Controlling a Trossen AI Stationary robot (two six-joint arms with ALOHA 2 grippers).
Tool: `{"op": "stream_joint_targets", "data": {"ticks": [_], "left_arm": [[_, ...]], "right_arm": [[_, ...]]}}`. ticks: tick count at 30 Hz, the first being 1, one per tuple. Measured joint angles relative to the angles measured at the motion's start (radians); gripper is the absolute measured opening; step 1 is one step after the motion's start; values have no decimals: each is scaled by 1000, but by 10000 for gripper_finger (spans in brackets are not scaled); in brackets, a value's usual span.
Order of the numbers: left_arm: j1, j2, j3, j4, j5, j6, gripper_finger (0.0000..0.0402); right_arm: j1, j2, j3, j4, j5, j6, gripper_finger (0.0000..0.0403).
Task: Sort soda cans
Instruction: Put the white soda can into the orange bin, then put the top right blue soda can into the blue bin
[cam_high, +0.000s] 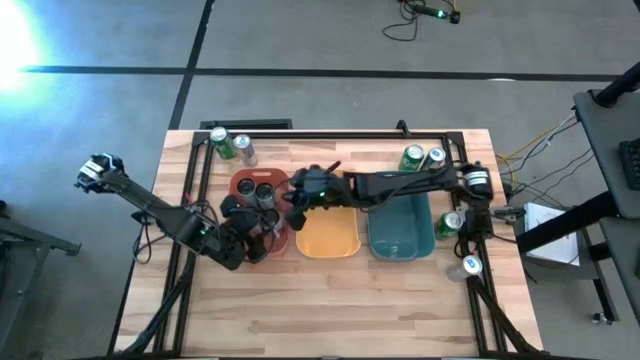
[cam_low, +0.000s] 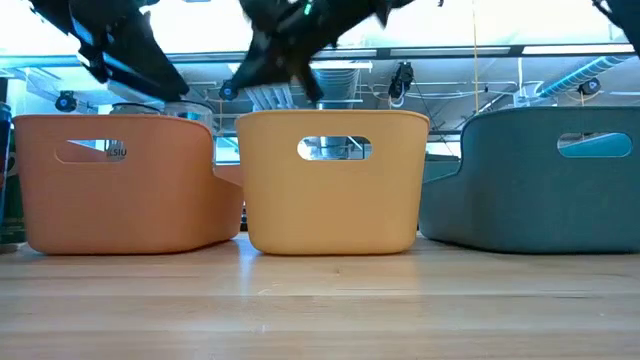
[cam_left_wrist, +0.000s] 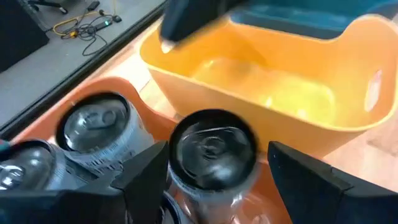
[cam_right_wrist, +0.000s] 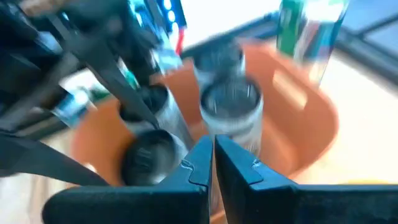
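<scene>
Three bins sat in a row on the wooden surface (cam_high: 330, 300): a red bin (cam_high: 240, 183) on the left, an orange bin (cam_high: 327, 240) in the middle and a teal bin (cam_high: 402, 235) on the right. Several silver-topped soda cans (cam_high: 264, 191) stood upright inside the red bin, packed close together.

From the left side of the surface the left arm reached in, and the left pincer (cam_left_wrist: 214, 180) hung over the near end of the red bin. Its fingers (cam_left_wrist: 146, 171) were spread wide apart on either side of a dark-topped can (cam_left_wrist: 212, 152) that stood in the bin; the wrist view did not show them pressing on it. Just beside that can stood a silver can with a printed label (cam_left_wrist: 99, 124), and the orange bin's wall lay right behind them.

Reaching across from the right, the right arm passed over the teal and orange bins, and the right pincer (cam_right_wrist: 213, 163) hovered above the red bin's inner edge with its two fingers pressed together, holding nothing. Below it, the right wrist view showed cans (cam_right_wrist: 231, 102) standing in the red bin.

Other cans stood outside the bins: a green can and a silver one (cam_high: 229, 144) near the far left corner of the surface, a green can and a silver-blue one (cam_high: 421, 157) behind the teal bin, a green can (cam_high: 449, 224) at the teal bin's right side, and a silver-blue can (cam_high: 470, 265) nearer the right edge.
</scene>
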Motion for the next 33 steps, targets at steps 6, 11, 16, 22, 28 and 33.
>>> {"op": "stream_joint_targets", "data": {"ticks": [6,11,16,22,28,33], "left_arm": [[2,-7,86,-143,-6,1,258],[3,-9,180,-270,-7,-20,258],[0,-21,318,-330,-7,29,258],[3,-60,452,-331,17,109,258],[-2,-174,474,-330,16,87,258],[-2,-288,407,-278,15,78,258]], "right_arm": [[27,-142,0,-46,7,-37,12],[99,-269,0,-191,81,-52,12],[201,-398,0,-464,337,128,13],[251,-512,0,-788,478,381,18],[205,-579,0,-1066,471,582,92],[69,-599,0,-1201,469,615,183]]}}
